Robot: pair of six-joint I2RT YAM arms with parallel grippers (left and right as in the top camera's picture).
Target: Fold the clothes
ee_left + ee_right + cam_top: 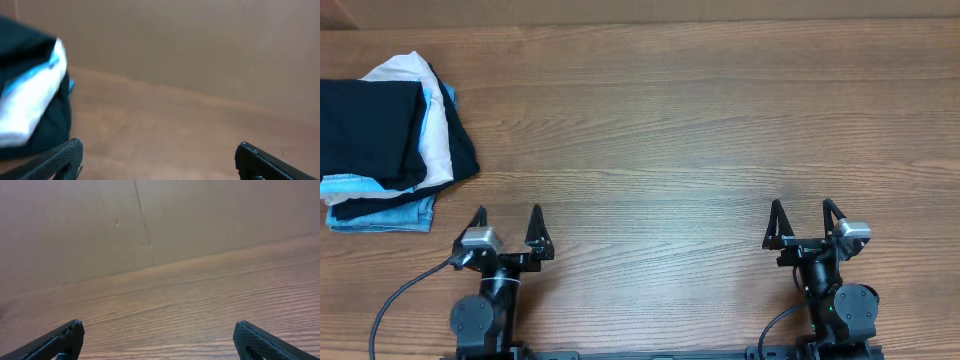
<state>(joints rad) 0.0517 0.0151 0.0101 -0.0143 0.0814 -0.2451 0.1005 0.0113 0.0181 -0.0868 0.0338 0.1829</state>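
The black T-shirt [368, 128] is piled with a pale garment [438, 140] and a light blue garment [380, 215] at the frame's upper left edge; open table [670, 130] is spread rightward; at the lower edge the left gripper [508, 212] and right gripper [803, 206] are spread wide, nothing gripped.

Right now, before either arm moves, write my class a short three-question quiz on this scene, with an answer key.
1. True or false: the left tool grips the black T-shirt.
2. Where is the clothes pile? A) table centre B) at the table's left edge, ahead of the left tool C) between the arms.
3. Fill in: the right tool's jaws stand ____.
Key: 1 false, the black T-shirt lies untouched in the pile; 2 B; 3 open.
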